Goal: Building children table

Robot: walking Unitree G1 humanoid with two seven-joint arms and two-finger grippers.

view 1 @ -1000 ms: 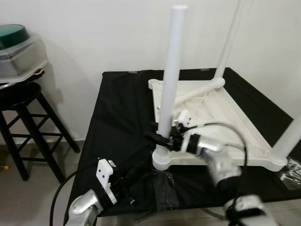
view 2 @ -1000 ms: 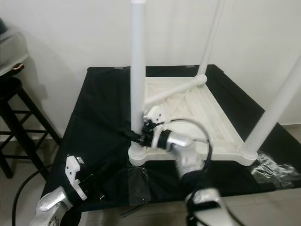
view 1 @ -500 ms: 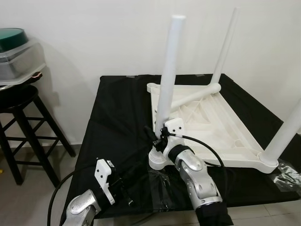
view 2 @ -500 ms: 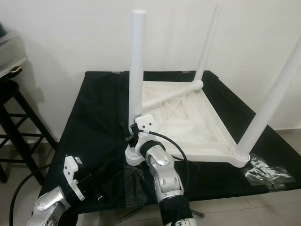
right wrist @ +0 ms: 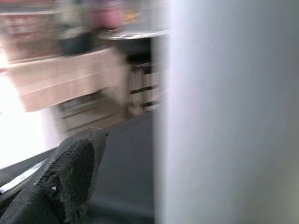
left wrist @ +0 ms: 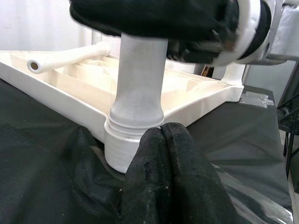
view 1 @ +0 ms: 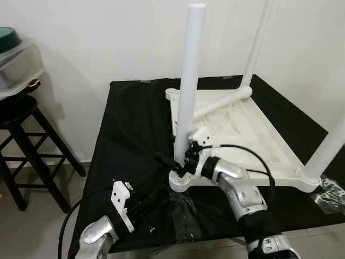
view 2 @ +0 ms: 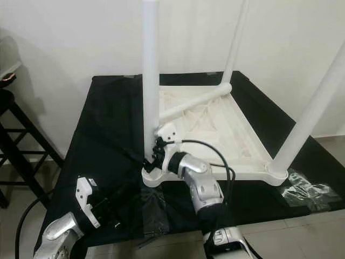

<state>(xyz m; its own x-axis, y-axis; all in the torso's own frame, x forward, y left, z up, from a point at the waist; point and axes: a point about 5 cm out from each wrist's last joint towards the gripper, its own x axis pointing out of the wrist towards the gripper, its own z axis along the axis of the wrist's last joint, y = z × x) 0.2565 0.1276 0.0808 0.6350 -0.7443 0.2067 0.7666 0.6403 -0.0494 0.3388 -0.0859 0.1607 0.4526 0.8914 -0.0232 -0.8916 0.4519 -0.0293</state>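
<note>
Swinging out from its upright pose of half a second ago, the right arm now reaches in sideways, its right gripper (view 1: 182, 163) at the foot of the near leg (view 1: 187, 86). That leg, a white post standing in the near corner socket (view 1: 183, 182) of the upturned white tabletop (view 1: 253, 143), serves as the landmark. Black fingers sit on either side of the post just above the socket, and the right wrist view shows one finger (right wrist: 70, 172) beside the white shaft; whether these jaws actually clamp the post I cannot tell.

The left gripper (left wrist: 164, 163) hovers low over the black-covered bench (view 1: 129, 124), just in front of the socket, jaws pressed together on nothing. Two more legs stand beyond the landmark: a far leg (view 1: 259, 38) at the back corner and a side leg (view 2: 315, 102) at the right corner. A loose leg (view 1: 221, 103) lies across the tabletop's ribbed underside behind the near leg. A black stool (view 1: 24, 145) stands on the floor well to the left of it.

The step in hand looks like seating or tightening the near leg. Next, the loose leg probably needs lifting and fitting into the empty back-left corner, which calls for a firm grip and upright alignment.
</note>
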